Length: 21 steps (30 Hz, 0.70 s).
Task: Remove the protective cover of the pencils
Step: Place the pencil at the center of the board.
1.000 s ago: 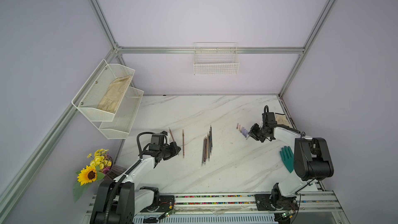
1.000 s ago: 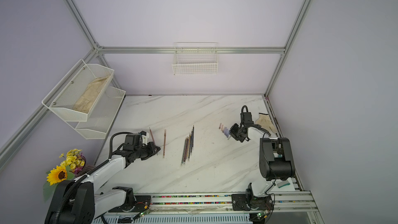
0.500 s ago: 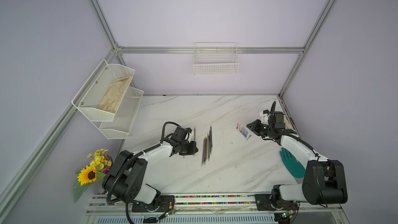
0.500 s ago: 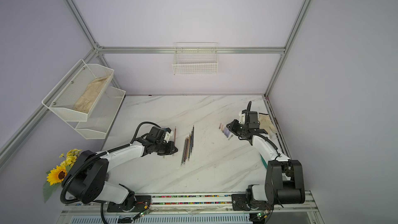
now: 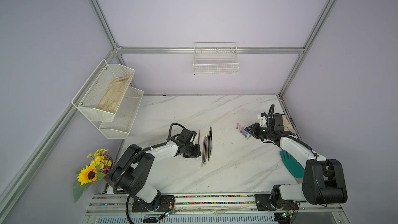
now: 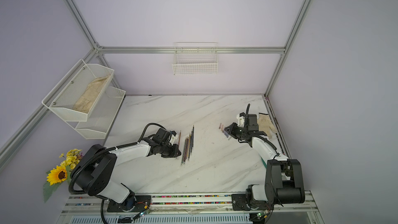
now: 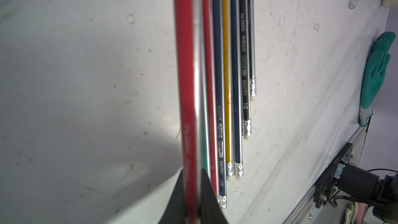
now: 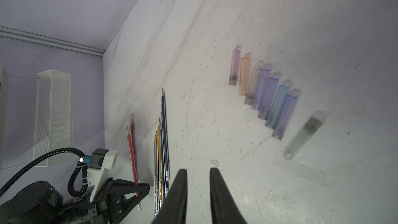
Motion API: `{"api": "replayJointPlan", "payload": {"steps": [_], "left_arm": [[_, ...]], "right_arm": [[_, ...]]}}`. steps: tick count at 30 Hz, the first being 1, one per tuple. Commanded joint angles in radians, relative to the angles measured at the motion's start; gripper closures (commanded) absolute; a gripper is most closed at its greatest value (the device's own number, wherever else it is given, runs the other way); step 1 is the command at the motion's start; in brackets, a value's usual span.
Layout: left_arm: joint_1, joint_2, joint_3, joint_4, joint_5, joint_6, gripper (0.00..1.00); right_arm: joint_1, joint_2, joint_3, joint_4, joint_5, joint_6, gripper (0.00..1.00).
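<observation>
Your left pincer (image 7: 192, 173) has swung in beside the pencils (image 5: 206, 145) rowed on the tabletop (image 5: 226, 169), narrow around a red pencil (image 7: 186, 72), while your right pincer (image 8: 198, 170) hangs slightly parted and empty near the caps (image 8: 268, 95).

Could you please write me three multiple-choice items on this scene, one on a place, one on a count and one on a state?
1. Where is the green glove? A hung up; B flat on the table; C held aloft.
2. How many loose caps lie on the table? A three; B eight; C twelve.
3. What is the left gripper doing? A holding a red pencil; B holding a cap; C open and empty.

Answers: 1 B, it lies on the marble in both top views; 2 B, the right wrist view shows seven in a row and one apart; 3 A, the pencil sits between its jaws.
</observation>
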<state>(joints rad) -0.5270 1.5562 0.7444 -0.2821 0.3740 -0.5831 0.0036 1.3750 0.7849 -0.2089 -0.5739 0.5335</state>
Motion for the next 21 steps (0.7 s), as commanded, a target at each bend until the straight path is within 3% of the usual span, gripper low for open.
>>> {"api": "replayJointPlan", "payload": {"steps": [1,14,21], "left_arm": [[-0.007,-0.011,0.053,0.015,-0.012,-0.018,0.86],[-0.006,-0.022,0.057,0.013,-0.014,-0.023,0.85],[-0.005,-0.108,0.058,-0.027,-0.071,-0.022,0.83]], "right_arm": [[0.001,0.0,0.01,0.017,-0.015,-0.023,0.77],[0.002,0.001,0.007,0.014,-0.016,-0.018,0.76],[0.002,-0.028,0.008,0.006,-0.007,-0.026,0.76]]}}
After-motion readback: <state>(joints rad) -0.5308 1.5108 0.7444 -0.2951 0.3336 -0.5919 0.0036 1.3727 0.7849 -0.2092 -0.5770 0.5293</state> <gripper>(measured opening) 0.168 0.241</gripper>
